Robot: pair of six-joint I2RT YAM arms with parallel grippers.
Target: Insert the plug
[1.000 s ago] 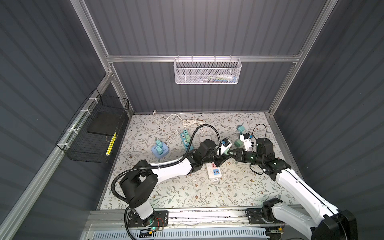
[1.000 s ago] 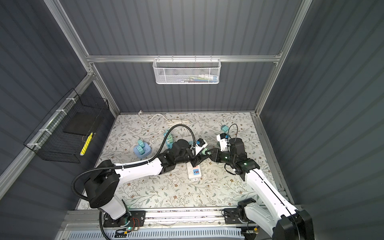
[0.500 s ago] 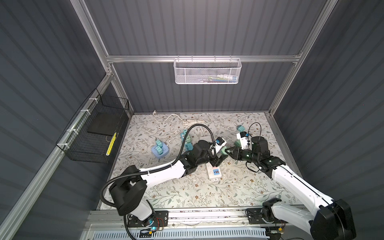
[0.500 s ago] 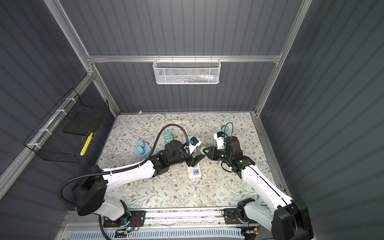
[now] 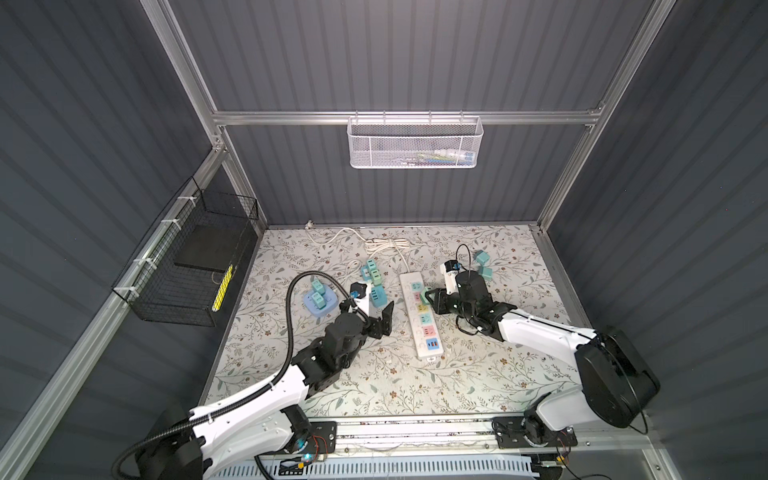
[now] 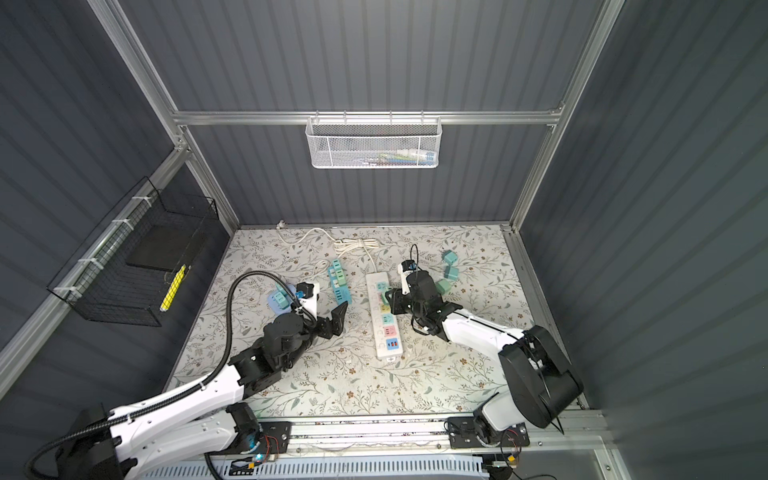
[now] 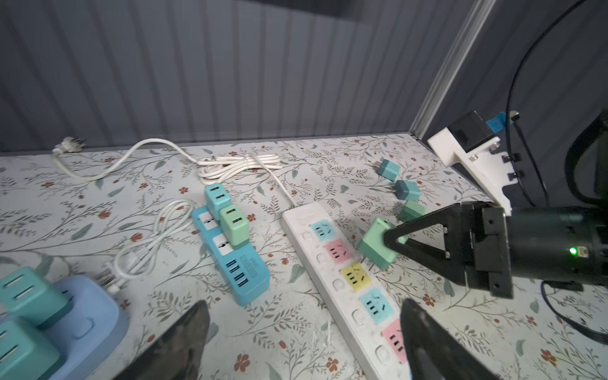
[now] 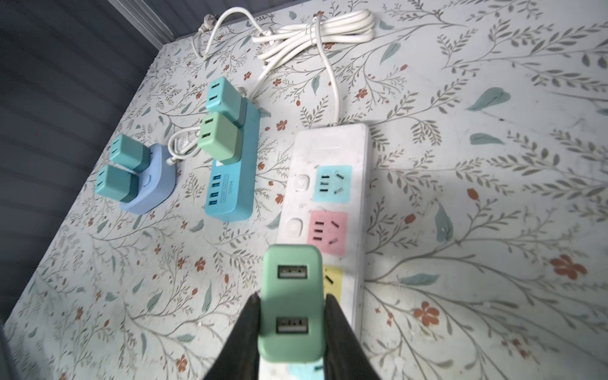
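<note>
Plug (image 8: 292,273) clamped in right end effector (image 8: 292,301) above power strip (image 8: 358,158); left end effector (image 7: 304,306) gapes.

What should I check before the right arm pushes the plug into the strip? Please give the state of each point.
1. Grip: right gripper shut on plug: ok.
2. Place: plug above strip, by yellow socket: ok.
3. Target: yellow socket free: ok.
4. Prongs: hidden, so match with socket: cannot tell.
5. Tilt: plug looks tilted in the left wrist view: not ok.
6. Other arm: left gripper open, apart from strip: ok.
</note>
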